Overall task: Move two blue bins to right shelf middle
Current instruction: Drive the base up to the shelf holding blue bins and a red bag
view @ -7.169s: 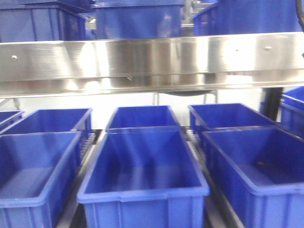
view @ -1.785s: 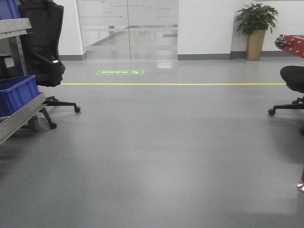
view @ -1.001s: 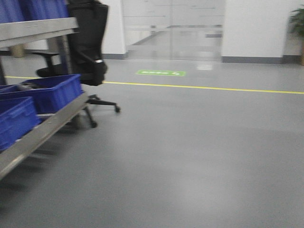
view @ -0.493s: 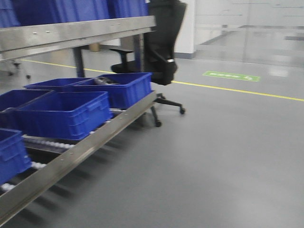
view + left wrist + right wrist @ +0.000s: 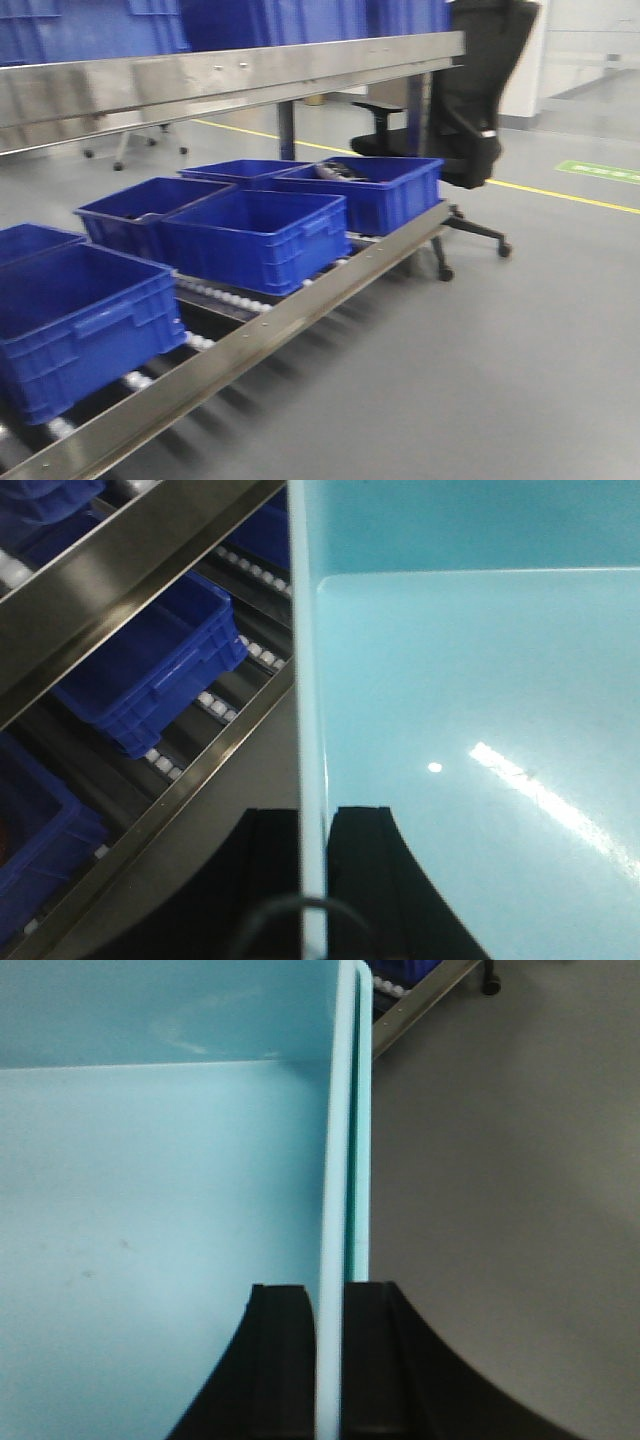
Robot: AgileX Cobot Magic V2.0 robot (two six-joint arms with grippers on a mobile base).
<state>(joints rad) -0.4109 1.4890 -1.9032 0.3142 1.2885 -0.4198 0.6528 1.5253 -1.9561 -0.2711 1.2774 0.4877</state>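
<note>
1. At each wrist: left gripper (image 5: 312,880) and right gripper (image 5: 330,1360), fingers clamped astride opposite walls of the pale blue bins (image 5: 150,1190).
2. Bins: nested, held above grey floor (image 5: 500,1160).
3. Beside: steel rack (image 5: 300,310) with royal-blue bins (image 5: 255,235).

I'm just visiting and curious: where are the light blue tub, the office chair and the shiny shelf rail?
light blue tub (image 5: 480,730), left wrist view, inner floor.
office chair (image 5: 478,85), front view, black backrest.
shelf rail (image 5: 230,75), front view, steel front face.
</note>
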